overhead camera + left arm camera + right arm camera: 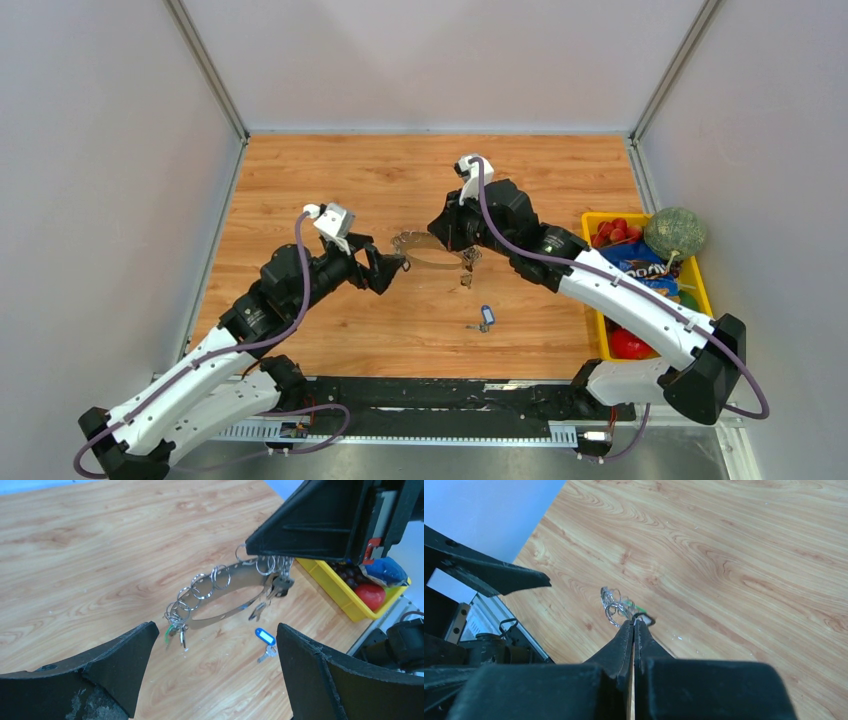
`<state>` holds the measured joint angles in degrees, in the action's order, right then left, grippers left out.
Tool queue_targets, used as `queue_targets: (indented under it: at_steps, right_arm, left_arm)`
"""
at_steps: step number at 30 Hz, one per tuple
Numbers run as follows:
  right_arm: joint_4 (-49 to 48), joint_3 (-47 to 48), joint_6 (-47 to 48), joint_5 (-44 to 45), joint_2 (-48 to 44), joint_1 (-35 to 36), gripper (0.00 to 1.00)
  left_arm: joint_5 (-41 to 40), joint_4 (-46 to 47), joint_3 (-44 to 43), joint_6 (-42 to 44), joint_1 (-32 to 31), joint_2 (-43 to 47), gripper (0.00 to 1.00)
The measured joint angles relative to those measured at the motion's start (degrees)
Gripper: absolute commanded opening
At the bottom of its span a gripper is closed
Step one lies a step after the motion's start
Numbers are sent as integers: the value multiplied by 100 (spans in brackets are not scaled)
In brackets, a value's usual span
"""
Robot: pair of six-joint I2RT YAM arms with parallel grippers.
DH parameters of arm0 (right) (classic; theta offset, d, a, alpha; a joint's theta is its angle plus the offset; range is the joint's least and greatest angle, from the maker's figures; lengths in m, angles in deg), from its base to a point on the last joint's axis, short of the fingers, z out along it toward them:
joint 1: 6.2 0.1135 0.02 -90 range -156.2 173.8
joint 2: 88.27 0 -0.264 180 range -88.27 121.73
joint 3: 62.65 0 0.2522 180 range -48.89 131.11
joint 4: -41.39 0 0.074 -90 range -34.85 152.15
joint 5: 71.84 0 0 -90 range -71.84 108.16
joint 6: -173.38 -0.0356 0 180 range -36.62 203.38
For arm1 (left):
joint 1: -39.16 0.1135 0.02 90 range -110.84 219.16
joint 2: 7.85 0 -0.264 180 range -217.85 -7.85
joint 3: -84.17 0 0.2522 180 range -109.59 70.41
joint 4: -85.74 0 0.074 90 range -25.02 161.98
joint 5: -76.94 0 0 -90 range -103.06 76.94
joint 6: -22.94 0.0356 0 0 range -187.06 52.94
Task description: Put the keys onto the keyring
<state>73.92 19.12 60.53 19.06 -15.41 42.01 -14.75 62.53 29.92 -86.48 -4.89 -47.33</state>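
Note:
The keyring (226, 616) is a thin silvery hoop with several small rings strung on it, held above the table between the arms (428, 250). My right gripper (463, 256) is shut on its right end; in the right wrist view the fingers (634, 626) pinch its edge. A green-tagged key (169, 633) hangs at the hoop's left end and dark-headed keys (281, 586) hang by the right gripper (267, 555). A blue-tagged key (486, 318) lies loose on the table, and it also shows in the left wrist view (265, 637). My left gripper (388, 270) is open and empty, just left of the hoop.
A yellow bin (703, 292) at the right edge holds a melon (673, 231), red fruit and a blue snack bag. White walls enclose the wooden table on three sides. The black rail with the arm bases runs along the near edge.

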Motion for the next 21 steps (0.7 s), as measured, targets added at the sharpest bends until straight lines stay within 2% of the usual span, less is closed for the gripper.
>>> queue_targets:
  at_steps: [6,21]
  right_arm:
    - [155,35,13,-225,-46,4,0]
    - [192,225,42,-721,-118,4,0]
  left_arm:
    - [-44,223,7,229,0,232,100]
    - [363,671,334,455,0,122,100]
